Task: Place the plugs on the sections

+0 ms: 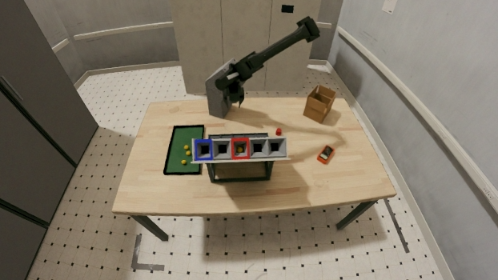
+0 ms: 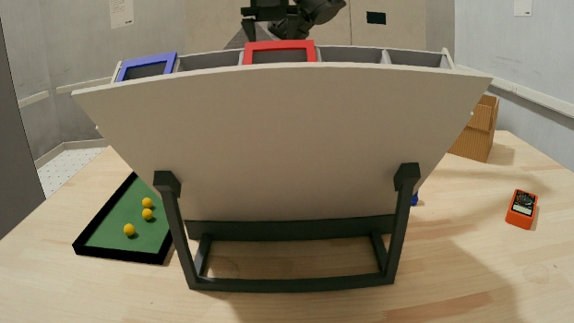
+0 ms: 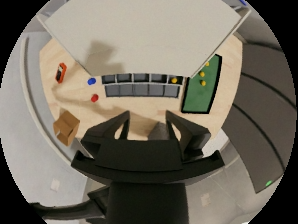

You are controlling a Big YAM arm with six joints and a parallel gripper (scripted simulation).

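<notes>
The funnel stand [image 1: 280,149] has a row of funnels. The blue-banded funnel [image 1: 196,149] [image 2: 147,59] is at its tray end. The red-banded funnel [image 1: 233,148] [image 2: 279,46] is in the middle, and a yellow marble [image 1: 240,149] shows in its mouth. The red plug [image 1: 279,131] [image 3: 95,98] and blue plug [image 2: 414,199] [image 3: 92,82] stand on the table behind the stand. In the wrist view the row of sections [image 3: 143,88] shows a marble [image 3: 174,80] in the one nearest the tray. My gripper [image 1: 236,102] [image 2: 272,16] [image 3: 147,113] is open and empty, high behind the stand.
A green tray [image 1: 176,138] [image 2: 115,253] [image 3: 193,99] with three yellow marbles [image 1: 186,146] [image 2: 147,202] lies beside the stand. The cover panel [image 2: 286,138] hides the pipes. A cardboard box [image 1: 319,103] [image 2: 477,131] and an orange device [image 1: 326,154] [image 2: 521,209] are on the right.
</notes>
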